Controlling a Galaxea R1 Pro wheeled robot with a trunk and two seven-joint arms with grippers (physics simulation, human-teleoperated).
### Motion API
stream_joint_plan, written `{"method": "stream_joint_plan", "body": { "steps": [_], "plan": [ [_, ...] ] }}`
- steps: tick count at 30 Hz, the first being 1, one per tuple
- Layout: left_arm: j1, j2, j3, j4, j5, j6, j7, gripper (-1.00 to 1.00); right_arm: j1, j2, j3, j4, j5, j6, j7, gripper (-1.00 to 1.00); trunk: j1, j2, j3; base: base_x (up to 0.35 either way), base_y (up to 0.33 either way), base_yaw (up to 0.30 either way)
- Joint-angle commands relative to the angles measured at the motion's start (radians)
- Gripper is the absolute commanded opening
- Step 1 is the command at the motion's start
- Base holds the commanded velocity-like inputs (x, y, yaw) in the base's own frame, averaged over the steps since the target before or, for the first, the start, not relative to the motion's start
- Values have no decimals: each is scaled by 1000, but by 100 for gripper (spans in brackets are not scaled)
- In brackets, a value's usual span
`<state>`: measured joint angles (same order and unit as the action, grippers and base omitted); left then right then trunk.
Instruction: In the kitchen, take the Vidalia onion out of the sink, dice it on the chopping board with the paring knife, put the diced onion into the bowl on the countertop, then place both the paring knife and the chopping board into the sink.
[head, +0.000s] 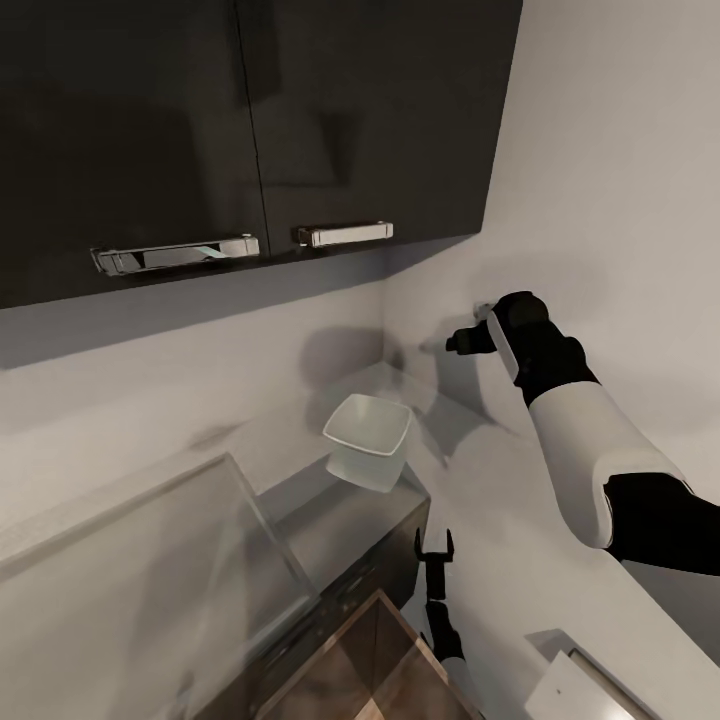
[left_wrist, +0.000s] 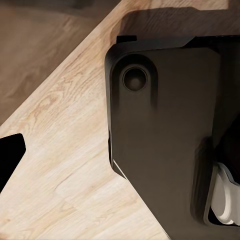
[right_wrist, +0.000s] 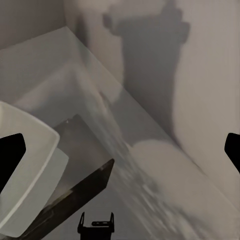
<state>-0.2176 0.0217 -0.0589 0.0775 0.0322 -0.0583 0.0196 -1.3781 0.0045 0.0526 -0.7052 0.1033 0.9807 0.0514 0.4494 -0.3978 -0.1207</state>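
The bowl (head: 368, 440) sits on the worktop (head: 330, 505), far back in the corner by the wall (head: 600, 200), under the dark cupboards (head: 250, 120). I can't tell from here where the onion, the sink, the board or the knife are.

The right hand (head: 462, 342) is held up high, close to the wall. It is open and holds nothing. The left hand (head: 433, 550) hangs low, near the front of the worktop, over the wood floor (left_wrist: 60, 150). It looks open and empty too.

I think the robot needs to find the sink first. To do that well, it should bring the right arm down and away from the wall, slowly, so it does not bump the wall or the bowl. Then it should look lower along the worktop until the sink shows. Both hands are best left open, ready for the onion.
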Motion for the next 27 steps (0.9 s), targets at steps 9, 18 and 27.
{"method": "stream_joint_plan", "body": {
  "steps": [9,18,27],
  "plan": [
    [-2,0,-6,4,3,-6,2,100,-1,0,1,1,9,4,5,100,1,-2,-2,0,0,0],
    [-2,0,-6,4,3,-6,2,100,-1,0,1,1,9,4,5,100,1,-2,-2,0,0,0],
    [-2,0,-6,4,3,-6,2,100,-1,0,1,1,9,4,5,100,1,-2,-2,0,0,0]
  ]
}}
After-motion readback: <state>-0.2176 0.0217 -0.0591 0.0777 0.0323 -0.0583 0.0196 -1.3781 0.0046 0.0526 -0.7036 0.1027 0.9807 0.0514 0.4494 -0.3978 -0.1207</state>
